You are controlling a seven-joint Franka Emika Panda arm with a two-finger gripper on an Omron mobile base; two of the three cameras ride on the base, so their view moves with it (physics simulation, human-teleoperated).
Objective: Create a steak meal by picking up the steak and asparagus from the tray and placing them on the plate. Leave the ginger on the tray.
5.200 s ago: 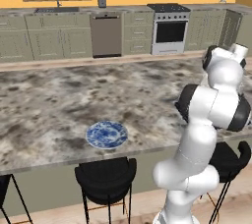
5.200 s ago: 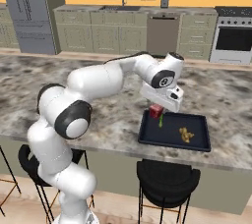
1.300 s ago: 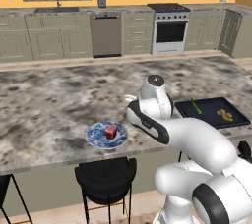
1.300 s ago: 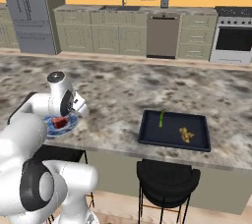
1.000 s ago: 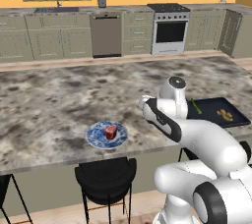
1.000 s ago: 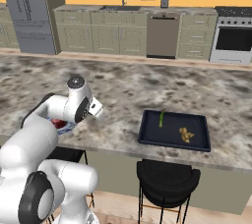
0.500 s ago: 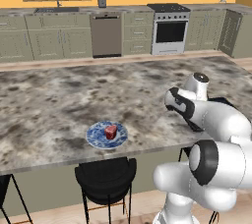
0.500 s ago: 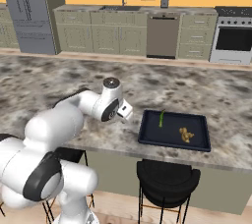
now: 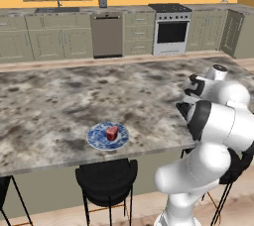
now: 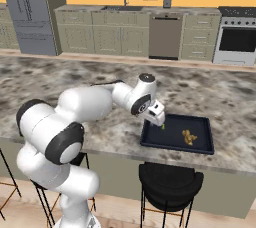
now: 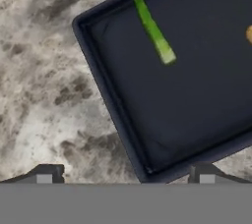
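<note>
The asparagus (image 11: 151,26) is seen in the upper middle of the hand view, lying flat on the tray (image 11: 197,120) near the tray's corner, one tip close to the rim. It is judged light, thin and fairly stiff, likely to roll or skid on the smooth tray floor if nudged from the side. A hold across the mid-stalk, jaws set crosswise to its length, is judged safest; little height is offered above the tray floor, so a low approach would be called for.

The gripper (image 11: 125,176) is held with jaws wide apart and nothing between them, above the tray's near corner. In the right base view the gripper (image 10: 156,113) is seen at the left edge of the tray (image 10: 200,146), centre right of the frame.

The ginger (image 10: 188,136) is noted on the tray, apart from the asparagus (image 10: 162,126), and is to be left.

The steak (image 9: 111,133) is found already resting on the plate (image 9: 95,139), lower left of centre in the left base view, well apart from the tray.

Surface: a mottled grey stone counter (image 10: 90,79), flat. Black stools (image 10: 169,182) are tucked below its front edge. Cabinets, a dishwasher and a range are lined along the far wall.
</note>
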